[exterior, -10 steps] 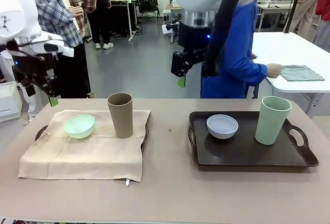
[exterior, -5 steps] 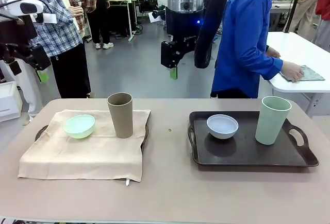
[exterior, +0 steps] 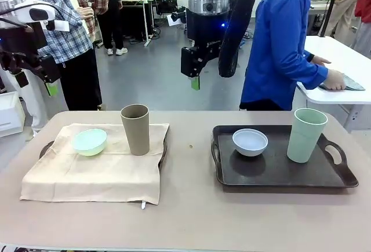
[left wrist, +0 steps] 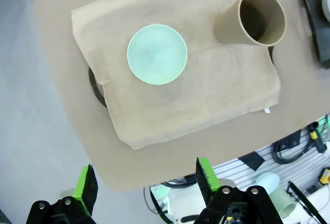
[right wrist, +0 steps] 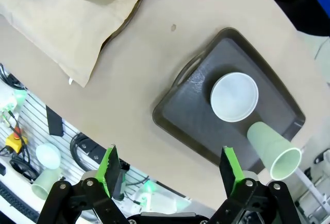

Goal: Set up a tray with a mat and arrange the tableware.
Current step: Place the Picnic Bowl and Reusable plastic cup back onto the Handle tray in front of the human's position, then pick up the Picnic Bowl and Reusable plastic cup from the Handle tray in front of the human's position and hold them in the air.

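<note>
Mint-green bowl (exterior: 89, 142), tan cup (exterior: 135, 129) on mat (exterior: 93, 174) — L fingers (left wrist: 85, 184), R fingers (right wrist: 109, 165) wide, empty.

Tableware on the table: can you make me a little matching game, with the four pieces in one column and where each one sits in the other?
Things:
1 mint bowl
2 brown cup
3 white bowl
4 green cup

Places:
A bare tray, right part
B mat, left part
C bare tray, left part
D mat, far right part

Pairs: 1-B, 2-D, 3-C, 4-A
</note>
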Robot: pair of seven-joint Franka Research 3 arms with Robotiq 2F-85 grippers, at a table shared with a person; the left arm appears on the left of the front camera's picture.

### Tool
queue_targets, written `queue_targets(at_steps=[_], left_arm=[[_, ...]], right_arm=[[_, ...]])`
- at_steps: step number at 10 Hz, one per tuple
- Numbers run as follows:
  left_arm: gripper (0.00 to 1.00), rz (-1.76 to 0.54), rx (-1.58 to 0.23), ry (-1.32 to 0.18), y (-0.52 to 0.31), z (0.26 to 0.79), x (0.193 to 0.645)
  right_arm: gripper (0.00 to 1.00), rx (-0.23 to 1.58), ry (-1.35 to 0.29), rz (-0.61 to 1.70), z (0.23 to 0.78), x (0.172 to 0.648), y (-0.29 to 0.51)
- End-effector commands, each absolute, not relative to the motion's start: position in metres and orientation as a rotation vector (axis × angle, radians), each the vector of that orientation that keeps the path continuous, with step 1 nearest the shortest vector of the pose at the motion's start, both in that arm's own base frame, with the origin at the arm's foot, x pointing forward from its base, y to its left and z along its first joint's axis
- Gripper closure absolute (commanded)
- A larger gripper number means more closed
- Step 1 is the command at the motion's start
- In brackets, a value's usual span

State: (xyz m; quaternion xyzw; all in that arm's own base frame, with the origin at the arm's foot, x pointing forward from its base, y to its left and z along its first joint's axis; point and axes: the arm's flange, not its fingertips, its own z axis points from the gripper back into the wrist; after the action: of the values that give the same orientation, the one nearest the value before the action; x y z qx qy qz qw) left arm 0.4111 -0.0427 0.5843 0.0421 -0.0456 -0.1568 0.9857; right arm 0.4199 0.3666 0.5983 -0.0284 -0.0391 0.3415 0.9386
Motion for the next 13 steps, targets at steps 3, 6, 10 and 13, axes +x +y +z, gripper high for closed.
queue_targets(at_steps=[3, 6, 10, 13], left_arm=[[0.0, -0.315, 0.098, -0.104, -0.0435, 0.5838, 0.4115], [0.0, -0.315, 0.098, -0.104, -0.0435, 0.5838, 0.4115], [0.0, -0.315, 0.098, -0.104, -0.0435, 0.5838, 0.4115], [0.0, -0.315, 0.098, -0.104, -0.0435, 0.5838, 0.4115]], right_arm=[[0.0, -0.061, -0.072, 0.696, 0.5979, 0.4179, 0.3671], [0.0, -0.061, -0.072, 0.696, 0.5979, 0.4179, 0.3671], [0.0, -0.061, -0.072, 0.696, 0.5979, 0.4179, 0.3671], [0.0, -0.061, -0.072, 0.696, 0.5979, 0.4179, 0.3671]])
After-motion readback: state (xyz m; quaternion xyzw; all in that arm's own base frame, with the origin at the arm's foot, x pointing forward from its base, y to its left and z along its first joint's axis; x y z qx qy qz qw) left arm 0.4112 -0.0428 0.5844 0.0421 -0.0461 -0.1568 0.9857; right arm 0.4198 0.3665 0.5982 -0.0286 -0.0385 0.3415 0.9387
